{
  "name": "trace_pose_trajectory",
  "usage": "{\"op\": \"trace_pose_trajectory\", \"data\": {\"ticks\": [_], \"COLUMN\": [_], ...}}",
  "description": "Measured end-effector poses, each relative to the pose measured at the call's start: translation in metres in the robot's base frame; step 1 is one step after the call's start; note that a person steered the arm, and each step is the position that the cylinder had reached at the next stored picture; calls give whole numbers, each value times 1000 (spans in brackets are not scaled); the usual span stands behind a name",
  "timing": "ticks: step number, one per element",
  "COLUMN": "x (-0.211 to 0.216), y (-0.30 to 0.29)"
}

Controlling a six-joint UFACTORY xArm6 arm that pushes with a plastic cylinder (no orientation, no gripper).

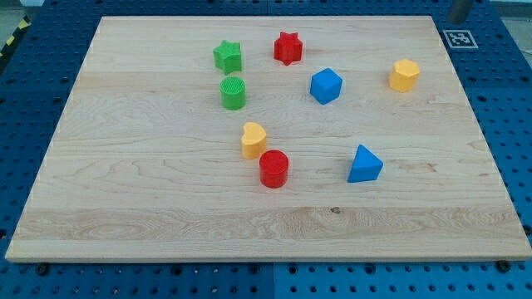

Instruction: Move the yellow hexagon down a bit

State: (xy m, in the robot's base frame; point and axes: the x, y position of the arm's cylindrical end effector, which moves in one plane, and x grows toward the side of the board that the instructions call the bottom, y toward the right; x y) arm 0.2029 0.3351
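My tip does not show anywhere on the board; only a grey stub (460, 9) sits at the view's top right corner, beyond the board's edge, so how it stands to the blocks I cannot tell, and there is nothing in its hold to report. The yellow hexagon (404, 75) lies near the wooden board's (150, 208) right edge, toward its top right corner. Left of it sits the blue cube (326, 85), then the red star (288, 47) and green star (227, 56) near the top edge, with the green cylinder (233, 93) just below the green star. Mid-board, the yellow heart (253, 139) touches the red cylinder (273, 169); the blue triangular block (364, 164) lies to their right
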Motion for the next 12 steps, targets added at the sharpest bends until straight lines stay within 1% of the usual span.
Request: {"op": "trace_pose_trajectory", "data": {"ticks": [9,11,12], "x": [6,20,27], "y": [1,-100,-106]}}
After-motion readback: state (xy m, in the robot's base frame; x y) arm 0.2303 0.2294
